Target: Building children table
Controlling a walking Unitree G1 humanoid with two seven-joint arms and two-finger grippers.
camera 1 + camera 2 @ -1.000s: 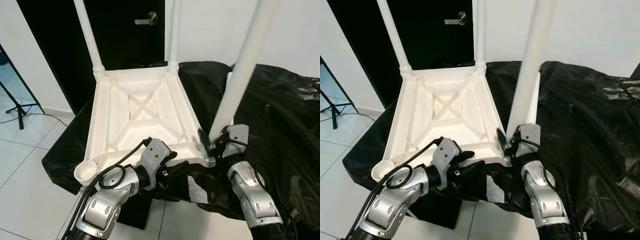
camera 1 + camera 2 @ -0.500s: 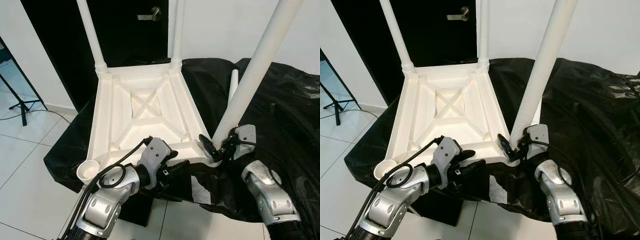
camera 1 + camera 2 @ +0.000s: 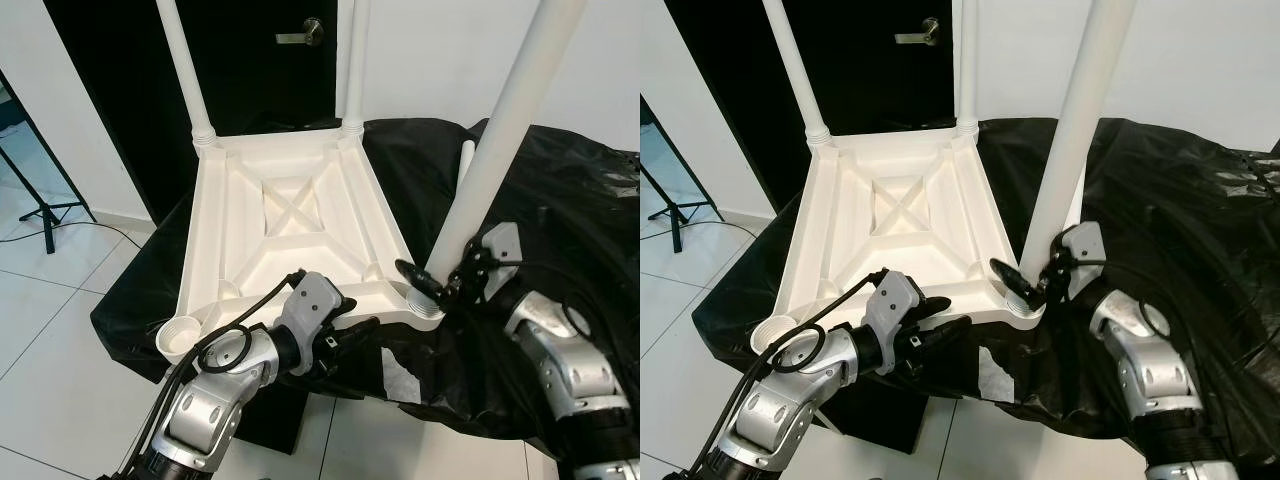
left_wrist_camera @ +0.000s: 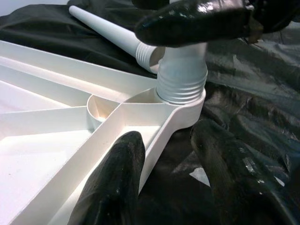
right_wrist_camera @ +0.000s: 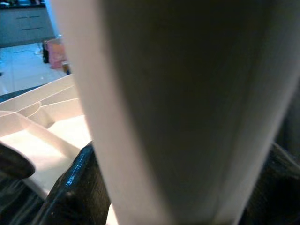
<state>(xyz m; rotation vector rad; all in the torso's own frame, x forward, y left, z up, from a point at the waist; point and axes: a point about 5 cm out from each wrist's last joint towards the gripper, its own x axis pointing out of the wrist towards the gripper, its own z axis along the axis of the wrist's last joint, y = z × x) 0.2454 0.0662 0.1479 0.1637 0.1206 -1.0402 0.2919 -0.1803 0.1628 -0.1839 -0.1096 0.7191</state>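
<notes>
A white plastic table (image 3: 215, 230) lies upside down on a black sheet (image 3: 570, 200). Two legs (image 3: 185, 70) stand upright in its far corners. My right gripper (image 3: 440, 285) is shut on a third leg (image 3: 495, 140), low down, where its threaded end (image 4: 180, 84) sits in the near right corner socket. That leg leans slightly right. The near left socket (image 3: 180, 333) is bare. A loose leg (image 4: 108, 30) lies on the sheet behind the near right corner. My left gripper (image 3: 350, 333) is open, its fingers (image 4: 117, 187) straddling the table's front rim close to the right corner.
A dark doorway with a door handle (image 3: 300, 35) is behind the table, with white wall to the right. A black stand (image 3: 40, 205) is on the tiled floor at the left. A pale patch (image 3: 397, 375) shows on the sheet's front drop.
My right forearm has swung out to the right while keeping hold of the leg, and the leg's lean has shifted a little. The left gripper has stayed at the front rim.
</notes>
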